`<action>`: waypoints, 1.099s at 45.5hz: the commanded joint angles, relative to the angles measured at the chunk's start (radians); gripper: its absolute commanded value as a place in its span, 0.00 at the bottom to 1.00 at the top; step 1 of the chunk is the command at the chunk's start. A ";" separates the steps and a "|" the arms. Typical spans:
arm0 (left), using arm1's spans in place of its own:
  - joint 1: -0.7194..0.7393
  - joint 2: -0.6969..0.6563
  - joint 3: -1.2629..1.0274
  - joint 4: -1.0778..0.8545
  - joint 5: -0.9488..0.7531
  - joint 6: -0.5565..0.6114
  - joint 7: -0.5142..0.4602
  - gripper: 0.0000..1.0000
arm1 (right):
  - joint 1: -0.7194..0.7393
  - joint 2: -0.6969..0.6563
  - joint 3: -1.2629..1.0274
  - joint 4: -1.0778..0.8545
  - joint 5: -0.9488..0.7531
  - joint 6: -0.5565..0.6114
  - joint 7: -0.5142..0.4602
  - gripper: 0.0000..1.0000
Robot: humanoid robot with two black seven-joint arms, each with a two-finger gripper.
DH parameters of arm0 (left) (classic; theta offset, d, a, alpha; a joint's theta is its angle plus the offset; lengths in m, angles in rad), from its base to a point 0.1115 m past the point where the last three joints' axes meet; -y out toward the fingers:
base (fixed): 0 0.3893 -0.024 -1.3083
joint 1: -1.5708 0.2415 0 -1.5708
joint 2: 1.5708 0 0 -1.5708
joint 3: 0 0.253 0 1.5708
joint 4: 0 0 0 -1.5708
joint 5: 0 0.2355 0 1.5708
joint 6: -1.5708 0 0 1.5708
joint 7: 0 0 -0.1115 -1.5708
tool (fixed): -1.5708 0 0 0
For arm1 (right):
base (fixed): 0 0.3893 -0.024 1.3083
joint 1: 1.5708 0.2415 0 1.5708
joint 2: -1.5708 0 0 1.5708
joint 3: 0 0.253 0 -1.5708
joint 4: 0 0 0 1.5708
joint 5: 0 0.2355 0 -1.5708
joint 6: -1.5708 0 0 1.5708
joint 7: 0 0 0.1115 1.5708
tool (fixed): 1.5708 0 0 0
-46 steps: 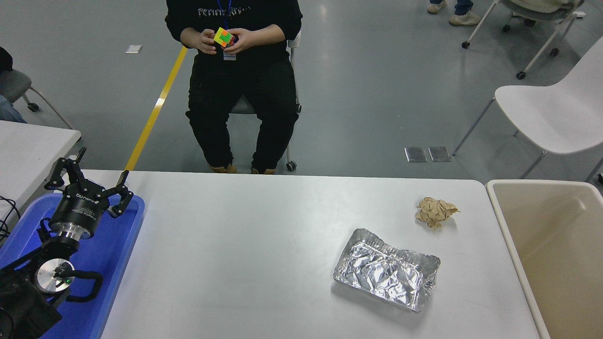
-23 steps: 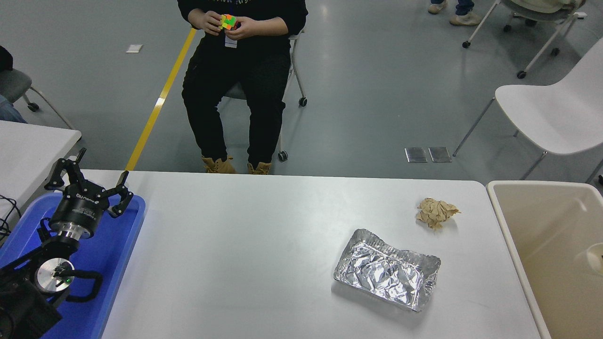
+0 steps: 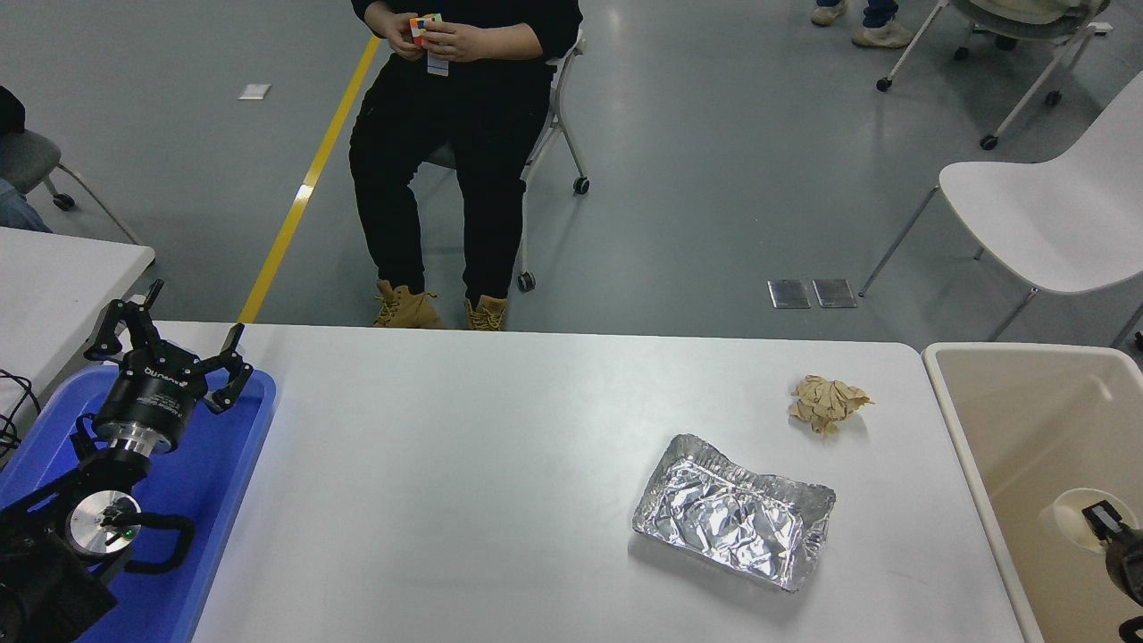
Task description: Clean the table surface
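The white table surface (image 3: 464, 464) carries a crumpled foil tray (image 3: 734, 521) right of the middle and a crumpled brown paper ball (image 3: 826, 402) behind it. My right gripper (image 3: 1100, 520) comes in at the lower right edge, over the beige bin (image 3: 973, 446). It holds a pale round cup-like thing (image 3: 1070, 509) by its rim; most of the gripper is cut off by the frame. My left gripper (image 3: 170, 344) is parked open and empty over the blue tray (image 3: 223, 482) at the lower left.
A person sits on a chair (image 3: 549, 134) beyond the table's far edge, turning a colour cube (image 3: 424, 27) in both hands. A smaller white table (image 3: 54, 286) stands at the left edge and a white chair (image 3: 1045, 214) at the back right.
My right gripper has come into view over the bin with the pale round thing, moving left and down. The person has rolled back from the table. Foil tray and paper ball have not moved.
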 commanded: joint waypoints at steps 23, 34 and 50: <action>0.000 0.000 0.000 0.000 0.000 0.000 0.000 1.00 | 0.013 0.026 0.015 0.000 0.006 -0.243 0.005 0.96; 0.000 0.000 0.000 0.000 0.000 0.000 0.000 1.00 | 0.113 0.014 0.017 0.011 0.007 -0.231 0.004 0.98; 0.000 0.000 0.000 0.000 0.000 0.000 0.000 1.00 | 0.312 -0.095 0.038 0.068 0.064 -0.232 0.004 0.98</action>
